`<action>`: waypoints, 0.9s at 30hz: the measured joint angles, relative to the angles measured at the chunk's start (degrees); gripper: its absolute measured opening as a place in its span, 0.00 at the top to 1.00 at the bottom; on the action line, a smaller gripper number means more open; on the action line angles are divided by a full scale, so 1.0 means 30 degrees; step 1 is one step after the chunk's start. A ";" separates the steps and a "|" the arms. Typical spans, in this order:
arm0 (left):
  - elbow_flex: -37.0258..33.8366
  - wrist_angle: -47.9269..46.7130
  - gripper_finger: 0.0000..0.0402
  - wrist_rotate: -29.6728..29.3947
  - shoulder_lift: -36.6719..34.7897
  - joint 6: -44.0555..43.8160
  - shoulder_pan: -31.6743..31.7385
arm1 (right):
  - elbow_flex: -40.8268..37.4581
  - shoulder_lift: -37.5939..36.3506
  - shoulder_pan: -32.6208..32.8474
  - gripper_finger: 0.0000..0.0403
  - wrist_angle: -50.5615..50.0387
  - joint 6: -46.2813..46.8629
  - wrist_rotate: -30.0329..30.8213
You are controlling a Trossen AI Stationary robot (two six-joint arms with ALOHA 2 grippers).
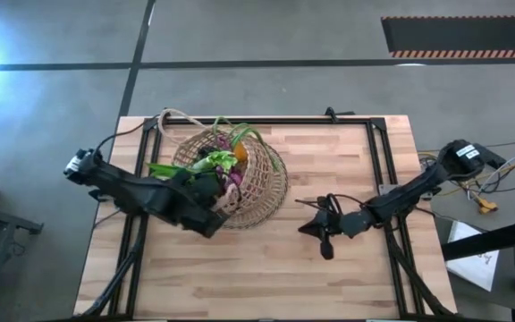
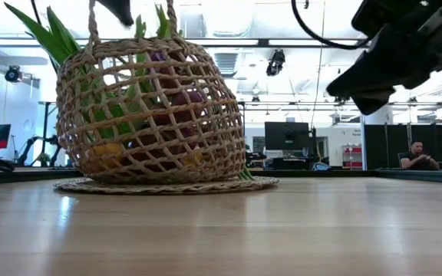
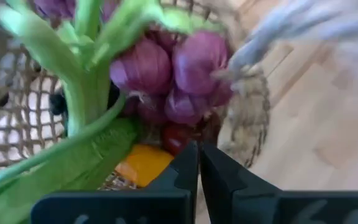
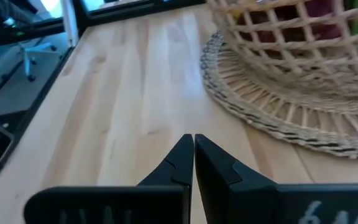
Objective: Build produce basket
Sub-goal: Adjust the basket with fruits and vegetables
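Note:
The pale woven basket point(image 1: 259, 183) stands upright on a round woven mat point(image 2: 167, 185), left of the table's middle. Inside are a purple bunch point(image 3: 166, 68), long green leaves point(image 3: 73, 155), an orange piece point(image 3: 143, 163) and a dark red piece point(image 3: 176, 137). Its thin loop handle point(image 2: 94, 19) rises above the rim. My left gripper point(image 3: 197, 149) is shut and hangs over the basket's near-left rim point(image 1: 215, 199), fingertips just above the produce. My right gripper point(image 4: 193, 140) is shut and hovers over bare table to the basket's right point(image 1: 309, 227).
The mat point(image 4: 278, 112) spreads wider than the basket's base point(image 4: 291, 37). A black rail frame point(image 1: 378, 152) runs along the table's left, far and right edges. Bare wood point(image 1: 266, 277) lies between the basket and the near edge. A seated person point(image 2: 419, 157) shows far behind.

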 joint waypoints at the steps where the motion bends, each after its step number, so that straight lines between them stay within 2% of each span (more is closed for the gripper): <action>1: -0.0450 0.0337 1.00 0.0138 0.0053 0.0023 0.0291 | 0.0000 0.0000 0.0180 0.98 0.0003 -0.0003 0.0000; 7: -0.2023 0.4614 1.00 0.2750 0.0964 0.2551 0.1404 | -0.0007 0.0000 0.1219 0.98 0.0299 -0.0007 0.0007; 13: -0.1890 0.9175 1.00 0.3033 0.1768 0.5618 0.1933 | -0.0007 0.0000 0.1520 0.98 0.0597 -0.0025 0.0153; 20: -0.1849 1.6470 1.00 0.3304 0.1792 1.0760 0.2219 | -0.0007 -0.0418 0.2196 0.98 0.0776 -0.0809 0.0169; 23: -0.1243 1.6869 1.00 0.3519 0.1718 1.1733 0.2258 | -0.0007 -0.1491 0.2666 0.98 0.0673 -0.1008 0.0481; 27: 0.0191 1.6439 1.00 0.4600 0.1280 1.2622 0.2077 | -0.0007 -0.3788 0.3573 0.98 -0.1100 -0.1144 0.1303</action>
